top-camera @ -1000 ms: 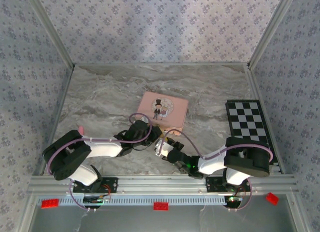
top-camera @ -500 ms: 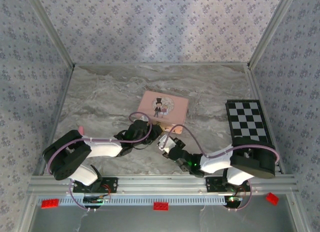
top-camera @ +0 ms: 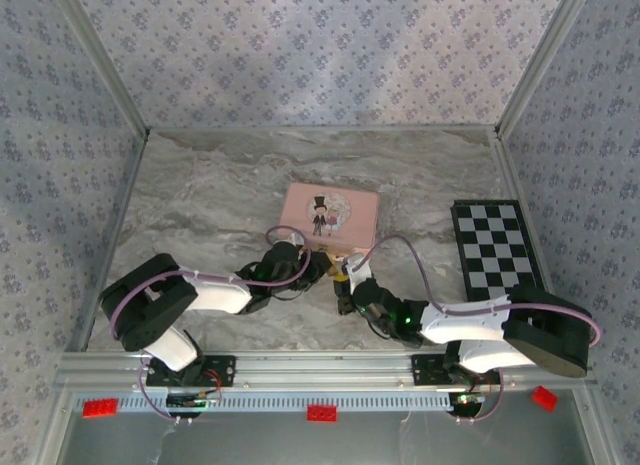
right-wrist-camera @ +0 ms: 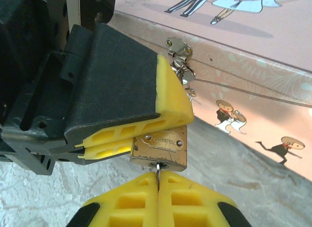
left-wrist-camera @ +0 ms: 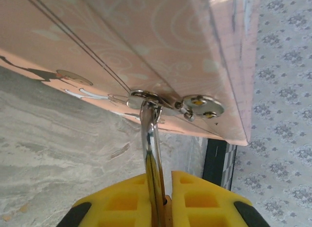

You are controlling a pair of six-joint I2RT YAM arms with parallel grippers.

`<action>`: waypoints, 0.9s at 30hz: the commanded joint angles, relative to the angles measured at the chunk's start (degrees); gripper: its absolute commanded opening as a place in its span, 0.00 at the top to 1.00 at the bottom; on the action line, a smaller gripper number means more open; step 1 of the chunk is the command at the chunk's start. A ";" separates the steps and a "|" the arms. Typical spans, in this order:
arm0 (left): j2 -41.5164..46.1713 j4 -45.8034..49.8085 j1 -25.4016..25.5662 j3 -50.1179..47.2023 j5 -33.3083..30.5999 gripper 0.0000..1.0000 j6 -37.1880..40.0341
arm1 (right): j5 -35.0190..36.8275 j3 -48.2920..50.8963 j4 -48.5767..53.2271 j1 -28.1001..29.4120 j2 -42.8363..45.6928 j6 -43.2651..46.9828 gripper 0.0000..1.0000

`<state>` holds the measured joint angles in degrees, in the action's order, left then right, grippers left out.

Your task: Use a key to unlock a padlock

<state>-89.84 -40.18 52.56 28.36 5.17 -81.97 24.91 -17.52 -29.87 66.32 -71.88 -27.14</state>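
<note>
Padlock (right-wrist-camera: 160, 148) gripped by left pincer (left-wrist-camera: 162, 190), right wrist view reveals right pincer (right-wrist-camera: 158, 195) pinching key (right-wrist-camera: 158, 175) at its base

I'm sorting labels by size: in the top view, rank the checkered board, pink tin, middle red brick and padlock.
1. checkered board
2. pink tin, only narrowly behind the board
3. middle red brick
4. padlock, smallest by far
</note>
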 commanded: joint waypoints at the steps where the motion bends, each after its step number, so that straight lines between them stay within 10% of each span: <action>1: -0.07 -5.99 0.47 2.31 1.74 1.00 0.35 | 0.46 0.10 1.41 -0.56 1.02 -4.39 0.96; 7: 0.29 0.83 0.45 4.50 3.15 0.91 3.11 | -2.29 0.03 1.73 -1.71 -0.13 -5.51 0.99; 14: 0.11 2.40 0.27 4.51 3.10 0.57 4.28 | -3.19 1.19 1.13 -2.35 0.21 -7.56 1.00; 27: 2.10 5.22 -1.08 2.62 0.96 0.46 4.23 | -5.24 2.18 0.36 -4.16 0.69 -10.81 1.00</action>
<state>-89.78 -35.83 52.12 31.03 7.03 -78.85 20.05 -16.19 -28.51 62.83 -71.88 -35.18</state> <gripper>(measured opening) 0.537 0.052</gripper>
